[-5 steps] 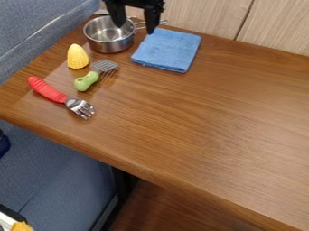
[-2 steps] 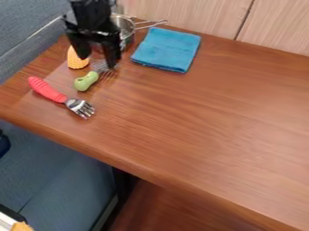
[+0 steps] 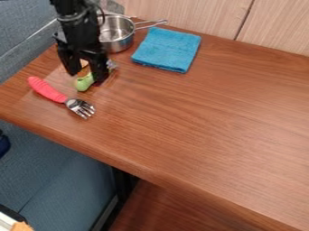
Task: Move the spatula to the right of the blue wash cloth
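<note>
Much tabletop [image 3: 199, 117]; cloth [image 3: 167, 49] near back edge [image 3: 271, 49]

Table [image 3: 199, 117]: pot [image 3: 122, 40], cloth [image 3: 167, 49], spatula [image 3: 84, 83], fork [image 3: 59, 96]

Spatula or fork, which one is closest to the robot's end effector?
The green-handled spatula: it lies right by the end effector, while the red-handled fork lies farther off.
</note>
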`<state>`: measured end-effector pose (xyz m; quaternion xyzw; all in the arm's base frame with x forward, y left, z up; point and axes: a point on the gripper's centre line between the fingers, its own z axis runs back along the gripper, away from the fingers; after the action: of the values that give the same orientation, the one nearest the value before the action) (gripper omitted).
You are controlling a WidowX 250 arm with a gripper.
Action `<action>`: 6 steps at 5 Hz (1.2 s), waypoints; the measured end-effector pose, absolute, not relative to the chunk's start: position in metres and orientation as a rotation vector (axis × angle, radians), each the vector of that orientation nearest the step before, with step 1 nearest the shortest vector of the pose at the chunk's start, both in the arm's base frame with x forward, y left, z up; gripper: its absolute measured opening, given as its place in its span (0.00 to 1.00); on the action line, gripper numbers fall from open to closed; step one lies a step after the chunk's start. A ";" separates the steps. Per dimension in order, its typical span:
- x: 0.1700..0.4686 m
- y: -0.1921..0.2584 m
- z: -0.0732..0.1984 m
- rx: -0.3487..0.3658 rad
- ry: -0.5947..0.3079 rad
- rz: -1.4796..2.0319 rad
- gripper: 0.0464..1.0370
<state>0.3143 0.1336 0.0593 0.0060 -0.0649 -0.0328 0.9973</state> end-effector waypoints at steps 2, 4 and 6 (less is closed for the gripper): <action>0.313 0.138 0.042 0.064 -0.104 -0.070 0.63; 0.312 0.139 0.042 0.083 -0.103 -0.047 0.37; 0.317 0.135 0.068 0.106 -0.108 0.048 0.37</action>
<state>0.3167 0.1349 0.0680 0.0527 -0.0540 0.0238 0.9969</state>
